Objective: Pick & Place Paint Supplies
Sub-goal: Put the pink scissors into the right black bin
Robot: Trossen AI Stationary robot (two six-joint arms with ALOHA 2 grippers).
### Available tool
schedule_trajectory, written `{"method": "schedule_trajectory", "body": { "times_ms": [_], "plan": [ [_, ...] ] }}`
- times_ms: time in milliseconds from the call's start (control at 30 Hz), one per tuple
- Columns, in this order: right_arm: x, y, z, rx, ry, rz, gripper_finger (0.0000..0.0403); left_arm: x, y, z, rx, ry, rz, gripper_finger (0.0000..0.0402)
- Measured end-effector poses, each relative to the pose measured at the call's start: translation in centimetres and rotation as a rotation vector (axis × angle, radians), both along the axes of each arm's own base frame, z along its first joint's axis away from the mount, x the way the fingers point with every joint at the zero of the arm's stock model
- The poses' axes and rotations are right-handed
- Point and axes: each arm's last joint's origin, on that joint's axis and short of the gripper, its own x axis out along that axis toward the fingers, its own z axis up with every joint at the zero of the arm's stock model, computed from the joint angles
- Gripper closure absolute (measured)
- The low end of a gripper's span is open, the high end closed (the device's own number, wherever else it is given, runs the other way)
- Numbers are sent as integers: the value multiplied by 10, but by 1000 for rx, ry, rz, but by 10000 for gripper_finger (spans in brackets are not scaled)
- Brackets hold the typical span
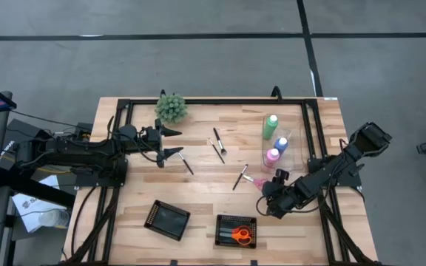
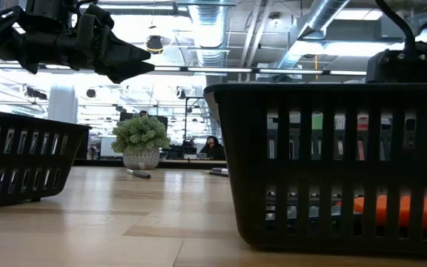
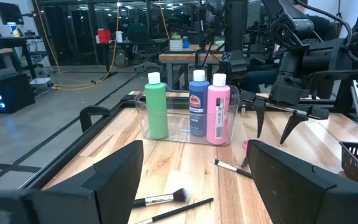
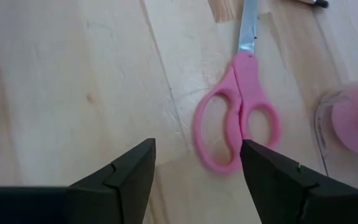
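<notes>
In the low view the near black basket (image 2: pixel 332 163) is blocking most of the table, letting only slivers of colour show through its slots, with something orange (image 2: pixel 399 208) lying inside it; from above this is the tray (image 1: pixel 236 230) holding the orange scissors (image 1: pixel 241 235). The pink scissors (image 4: pixel 238 115) are showing fully only in the right wrist view, with the blade tips running off the picture's edge; in the high view they are mostly lost beside the right arm. The right gripper (image 1: pixel 261 196) is hanging over them with its fingers spread and nothing between them, the handles lying on bare wood just ahead of the fingertips and the pink bottle (image 1: pixel 272 157) close alongside. The green bottle (image 1: pixel 271 126), blue bottle (image 1: pixel 280 143) and pink one are standing together in a clear holder (image 3: pixel 188 121) near the table's right rail. Several brushes (image 1: pixel 218 144) are lying scattered over the open middle of the table. The left gripper (image 1: pixel 174 142) is hovering beside the green plant ball (image 1: pixel 171 107), fingers spread and empty, with one brush (image 1: pixel 186 162) lying just beyond them. A second black tray (image 1: pixel 167 220) is sitting near the front edge.
</notes>
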Motion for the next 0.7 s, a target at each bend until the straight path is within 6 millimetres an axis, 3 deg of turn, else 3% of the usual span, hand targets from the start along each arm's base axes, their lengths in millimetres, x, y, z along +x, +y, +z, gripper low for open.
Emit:
{"method": "schedule_trajectory", "body": {
  "times_ms": [200, 367, 500, 700],
  "plan": [
    [2, 6, 1, 47, -28, 31, 190, 0, 0, 0, 0, 0, 0, 121],
    [3, 14, 3, 82, -100, 27, 224, 0, 0, 0, 0, 0, 0, 121],
    [1, 17, 4, 66, -157, -35, 279, 0, 0, 0, 0, 0, 0, 121],
    [0, 18, 5, 62, -205, -91, 391, 0, 0, 0, 0, 0, 0, 121]
  ]
}}
